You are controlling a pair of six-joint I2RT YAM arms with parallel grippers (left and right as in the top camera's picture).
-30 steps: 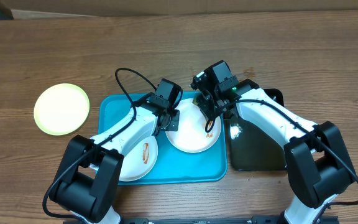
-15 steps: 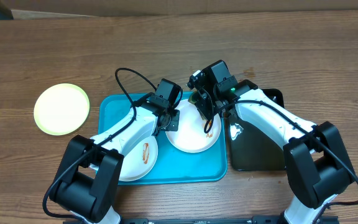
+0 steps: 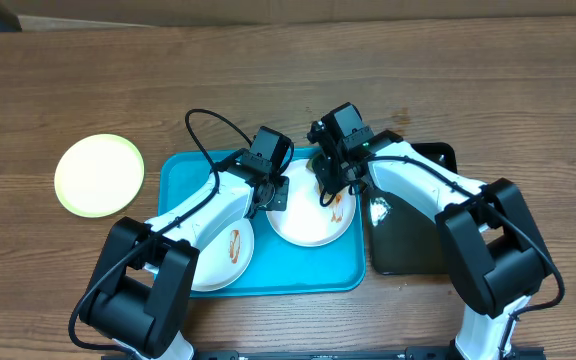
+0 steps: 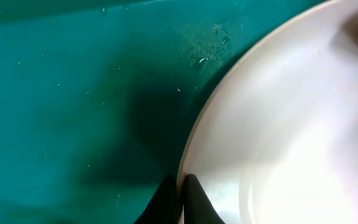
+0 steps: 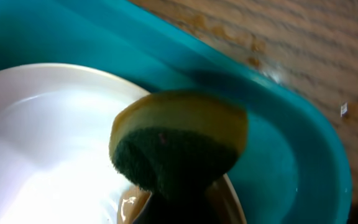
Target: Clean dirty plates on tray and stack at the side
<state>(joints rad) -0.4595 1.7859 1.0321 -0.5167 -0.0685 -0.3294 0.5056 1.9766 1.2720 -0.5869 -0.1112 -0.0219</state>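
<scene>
Shows a white plate (image 3: 303, 222) lying flat in the right half of the turquoise tray (image 3: 178, 170), with a reddish-brown smear (image 3: 336, 208) near its right rim. Shows the left gripper (image 4: 181, 198) pinched shut on that plate's left rim, one finger on either side of the edge. Shows the right gripper (image 3: 328, 182) closed on a sponge (image 5: 179, 146), yellow with a dark green scrubbing face, at or just over the plate's far-right rim; cannot tell whether touching.

Places the smear just on the robot's side of the sponge, nearer to the right arm than to the left; probably calls for a short stroke inward across the plate. No long axis on a round plate.

Shows a second white plate (image 3: 218, 262), also smeared, at the tray's near-left corner. Shows a pale yellow-green plate (image 3: 99, 175) well apart on the wooden table (image 3: 468, 80), left of the tray. Shows a black tray (image 3: 413, 240) just right of the turquoise one.

No brand, label or writing legible anywhere.
</scene>
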